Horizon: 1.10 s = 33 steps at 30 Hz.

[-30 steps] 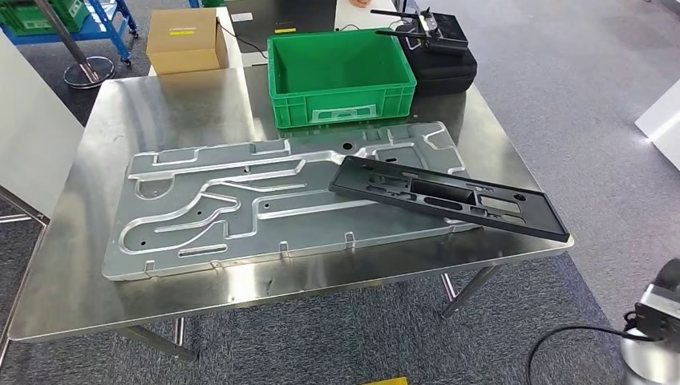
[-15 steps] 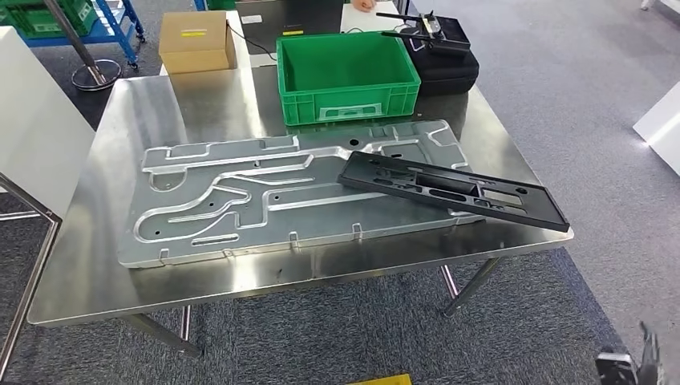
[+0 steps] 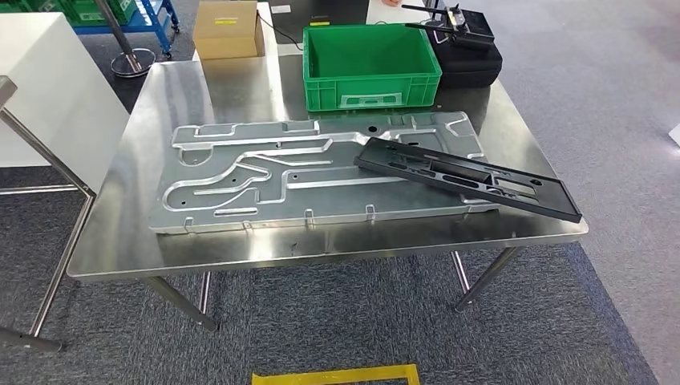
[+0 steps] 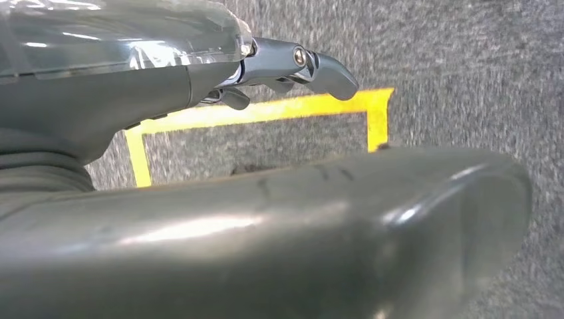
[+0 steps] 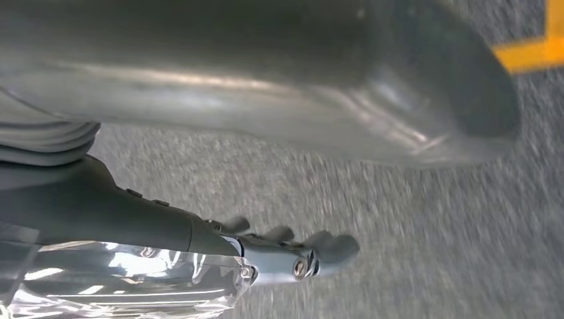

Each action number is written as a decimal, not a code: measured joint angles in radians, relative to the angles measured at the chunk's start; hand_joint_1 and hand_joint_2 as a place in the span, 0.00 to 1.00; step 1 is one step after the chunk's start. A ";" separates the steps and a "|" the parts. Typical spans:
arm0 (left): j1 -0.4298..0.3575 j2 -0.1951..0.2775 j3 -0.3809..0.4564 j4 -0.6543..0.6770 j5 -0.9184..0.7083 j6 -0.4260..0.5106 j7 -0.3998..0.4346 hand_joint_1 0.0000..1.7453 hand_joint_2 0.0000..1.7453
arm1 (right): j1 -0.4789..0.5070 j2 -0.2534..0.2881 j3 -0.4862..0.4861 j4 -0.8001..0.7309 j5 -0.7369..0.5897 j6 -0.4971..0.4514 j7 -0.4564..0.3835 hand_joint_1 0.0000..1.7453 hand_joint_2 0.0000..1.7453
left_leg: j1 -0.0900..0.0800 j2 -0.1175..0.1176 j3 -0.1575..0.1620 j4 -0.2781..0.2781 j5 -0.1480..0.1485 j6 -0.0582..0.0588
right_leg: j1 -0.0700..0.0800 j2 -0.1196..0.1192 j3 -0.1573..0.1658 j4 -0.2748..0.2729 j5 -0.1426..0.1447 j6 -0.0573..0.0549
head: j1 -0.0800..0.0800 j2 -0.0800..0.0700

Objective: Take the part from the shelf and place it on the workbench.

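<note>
While the long black plastic part (image 3: 469,177) lies flat on the shiny steel bench (image 3: 120,241), one end of it is rested on the big silver metal plate with raised tracks (image 3: 265,180), and the other end reaches near the bench's right front corner. Behind the plate, an open green plastic crate (image 3: 371,66) is set on the bench, and nothing is seen inside it. Beside the crate a black case (image 3: 473,60) is placed, and behind the bench a brown cardboard box (image 3: 228,29) is seen. On the grey carpet in front of the bench, a yellow tape outline (image 3: 335,374) is marked.

The left hand (image 4: 292,66) is seen over the carpet and the yellow tape. Its fingers (image 4: 329,70) are stretched out, and nothing is held. The right hand (image 5: 292,256) is also seen over the carpet, with its fingers (image 5: 332,247) apart and nothing gripped in them. Neither hand is near the black part.
</note>
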<state>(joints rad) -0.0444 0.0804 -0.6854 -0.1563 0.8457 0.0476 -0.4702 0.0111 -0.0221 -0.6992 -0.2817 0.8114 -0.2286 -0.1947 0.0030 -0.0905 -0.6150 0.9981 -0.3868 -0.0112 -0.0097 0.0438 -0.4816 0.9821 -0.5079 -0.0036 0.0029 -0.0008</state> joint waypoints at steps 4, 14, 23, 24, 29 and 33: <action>-0.002 -0.003 -0.006 0.003 -0.001 0.000 -0.001 0.00 0.00 | -0.009 0.014 0.001 0.031 0.002 0.018 0.044 0.00 0.00 | 0.003 0.071 -0.057 0.169 -0.157 -0.016 | 0.000 -0.044 -0.036 -0.007 0.035 -0.024 | -0.009 0.000; -0.010 -0.003 -0.023 0.003 -0.008 0.003 -0.003 0.00 0.00 | -0.028 0.032 0.000 0.060 0.004 0.050 0.051 0.00 0.00 | -0.002 0.090 0.156 -0.004 -0.141 0.009 | 0.006 -0.084 -0.133 0.042 0.098 0.009 | -0.010 0.000; -0.014 -0.006 -0.046 0.003 -0.022 0.003 -0.004 0.00 0.00 | -0.031 0.036 -0.004 0.068 -0.002 0.052 0.058 0.00 0.00 | 0.004 0.093 0.048 -0.007 -0.047 0.038 | -0.006 -0.049 -0.172 0.293 -0.069 0.042 | -0.009 0.000; -0.014 -0.007 -0.048 0.003 -0.023 0.003 -0.004 0.00 0.00 | -0.032 0.036 -0.005 0.069 -0.002 0.055 0.064 0.00 0.00 | 0.004 0.092 0.036 -0.005 -0.039 0.035 | -0.006 -0.048 -0.126 0.239 -0.041 0.039 | -0.009 0.000; -0.020 -0.009 -0.059 0.003 -0.031 0.001 -0.003 0.00 0.00 | -0.037 0.037 -0.010 0.071 -0.002 0.089 0.109 0.00 0.00 | 0.001 0.089 0.013 -0.001 -0.002 0.008 | 0.005 -0.038 0.035 -0.010 -0.024 0.015 | -0.009 0.000; -0.018 -0.009 -0.073 0.003 -0.038 -0.007 0.008 0.00 0.00 | -0.038 0.045 -0.021 0.077 -0.014 0.154 0.180 0.00 0.00 | 0.006 0.088 -0.019 0.072 -0.077 -0.011 | -0.001 -0.051 0.005 -0.016 0.012 -0.014 | -0.008 0.000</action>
<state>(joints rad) -0.0625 0.0718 -0.7580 -0.1534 0.8078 0.0405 -0.4617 -0.0268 0.0226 -0.7205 -0.2049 0.7978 -0.0742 -0.0150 0.0089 -0.0021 -0.6344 1.0706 -0.4636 -0.0222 -0.0111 -0.0073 -0.4765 0.9659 -0.4958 -0.0175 -0.0052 -0.0008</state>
